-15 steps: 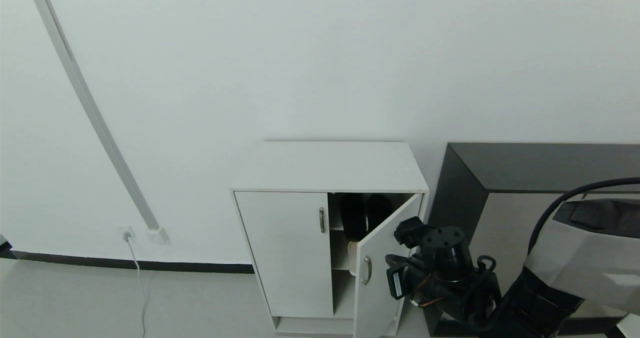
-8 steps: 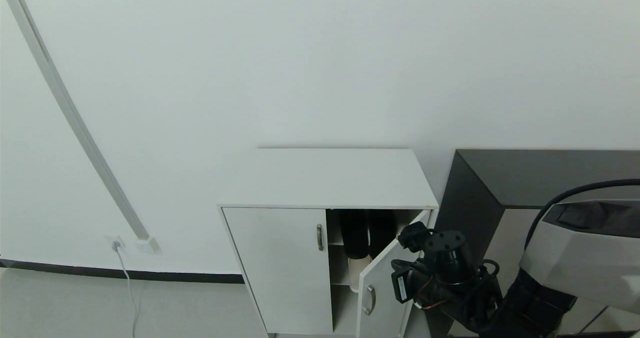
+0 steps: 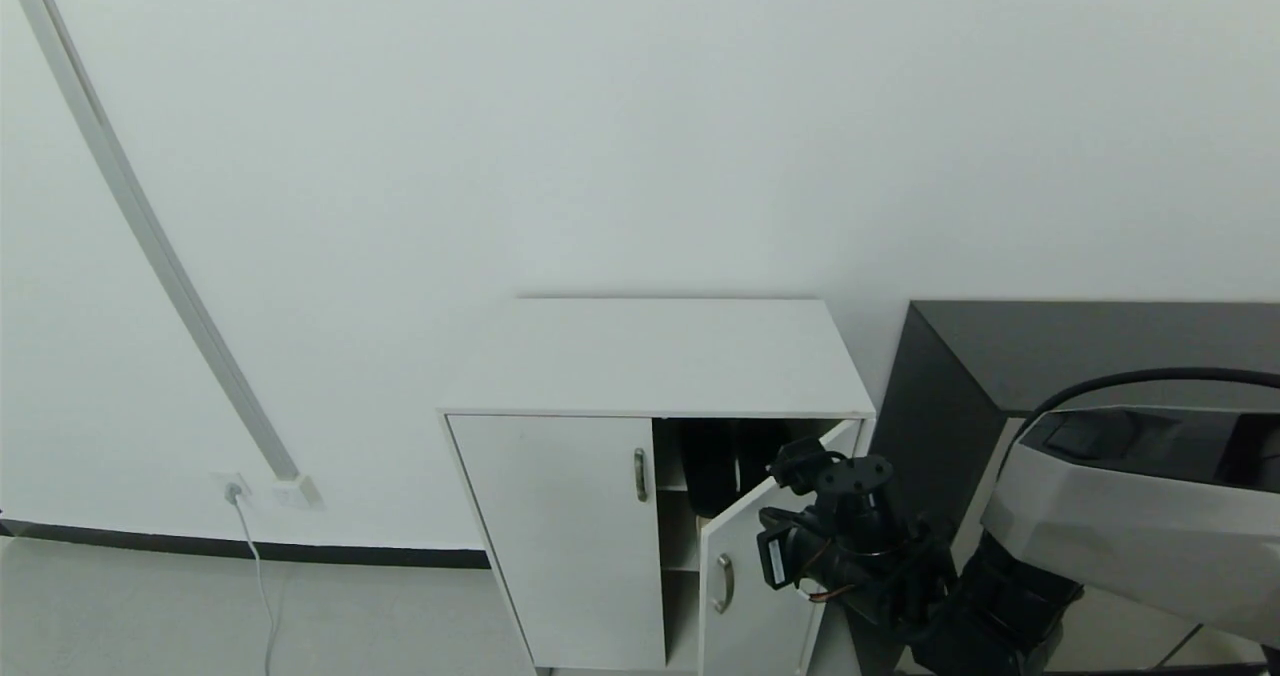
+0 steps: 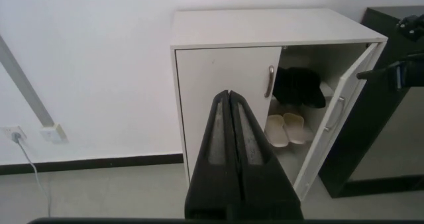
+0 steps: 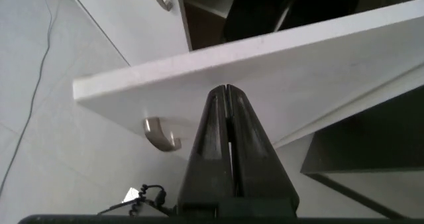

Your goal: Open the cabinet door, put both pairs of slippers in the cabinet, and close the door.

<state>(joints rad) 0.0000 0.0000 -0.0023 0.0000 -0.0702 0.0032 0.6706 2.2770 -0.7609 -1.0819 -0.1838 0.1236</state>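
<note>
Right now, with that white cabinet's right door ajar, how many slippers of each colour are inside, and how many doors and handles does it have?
Black slippers, upper shelf: 2
Cream flat slippers, shelf below: 2
White cabinet doors: 2
Curved metal handles: 2
Total: 8

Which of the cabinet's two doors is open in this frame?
The door on the robot's right, angled out from the cabinet with slippers visible behind it and the right gripper at its outer face. The left door sits flush, shut.
</note>
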